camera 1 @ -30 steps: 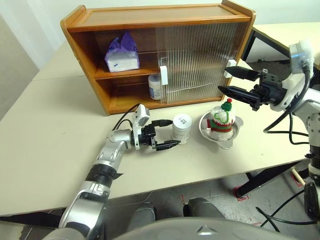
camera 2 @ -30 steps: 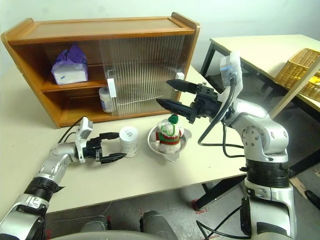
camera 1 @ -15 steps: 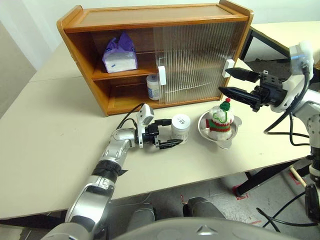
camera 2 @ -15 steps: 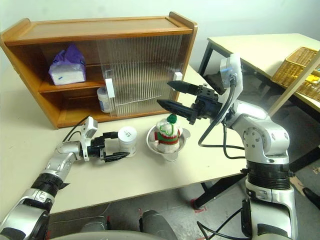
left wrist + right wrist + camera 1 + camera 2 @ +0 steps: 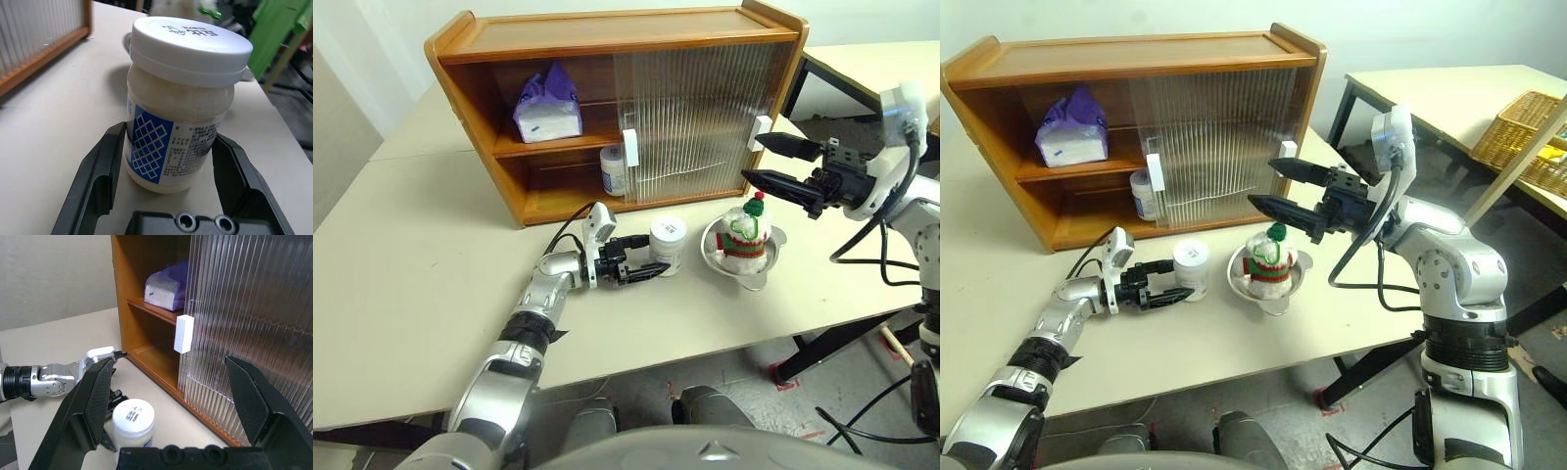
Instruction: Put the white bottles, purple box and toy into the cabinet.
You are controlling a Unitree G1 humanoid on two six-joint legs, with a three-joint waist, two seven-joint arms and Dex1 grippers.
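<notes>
Your left gripper (image 5: 651, 269) brackets the white bottle (image 5: 668, 245) low, fingers apparently touching its sides, grip unconfirmed. Your right gripper (image 5: 761, 162) hangs wide apart, clear of the toy (image 5: 745, 233).

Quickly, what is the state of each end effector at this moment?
Left end effector: fingers on either side of the white bottle, grip cannot be told.
Right end effector: open, holding nothing.
</notes>
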